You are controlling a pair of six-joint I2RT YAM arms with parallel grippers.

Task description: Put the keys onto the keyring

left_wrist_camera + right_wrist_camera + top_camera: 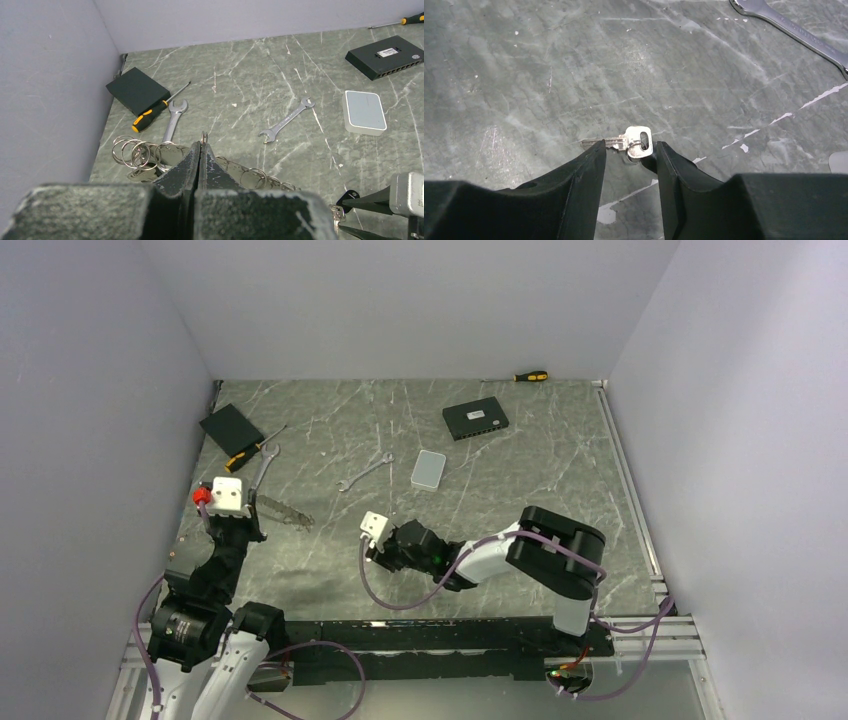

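Observation:
My left gripper [202, 146] is shut on the keyring [204, 136], a thin silvery loop that shows edge-on above the fingertips. Behind those fingers lies a metal strip [286, 511] strung with several silvery rings [131, 150]. One of the keys [623, 142], small and silver, lies flat on the table by my right gripper [631, 144]. That gripper is open, a fingertip on either side of the key and not pressing on it. The key's small ring links it to a black tag [649, 162], half hidden by the right finger.
Two wrenches [364, 472] [265, 467], an orange-handled screwdriver [246, 452] and a black box [230, 425] lie at the left and middle. Farther back are a black network switch [475, 419], a pale box [429, 469] and another screwdriver [530, 376]. Walls enclose three sides.

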